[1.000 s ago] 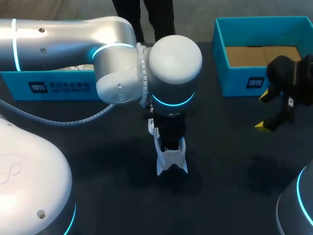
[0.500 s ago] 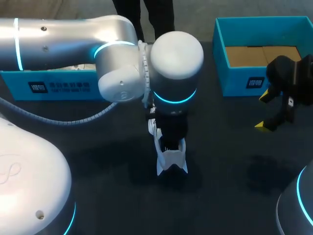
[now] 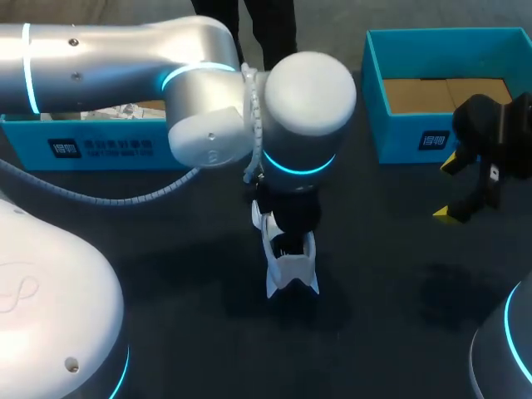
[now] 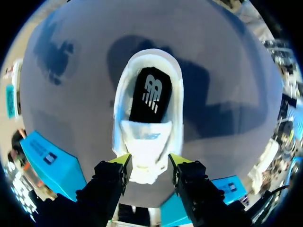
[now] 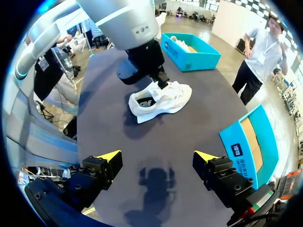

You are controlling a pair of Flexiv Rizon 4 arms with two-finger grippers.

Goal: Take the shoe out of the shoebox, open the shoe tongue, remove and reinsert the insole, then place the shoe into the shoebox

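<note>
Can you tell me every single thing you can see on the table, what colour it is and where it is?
shoe: one, white, lying mid-table under the left arm
insole: one, black, inside the shoe
open shoebox: one, blue with a brown cardboard floor, far right of the table, nothing in it
second shoebox: one, blue, far left, partly hidden behind the left arm
table: one, dark top, under everything
left gripper: one, black with yellow tips, closed on the shoe's tongue from both sides
right gripper: one, black with yellow tips, open, holding nothing, above bare table beside the open shoebox
</note>
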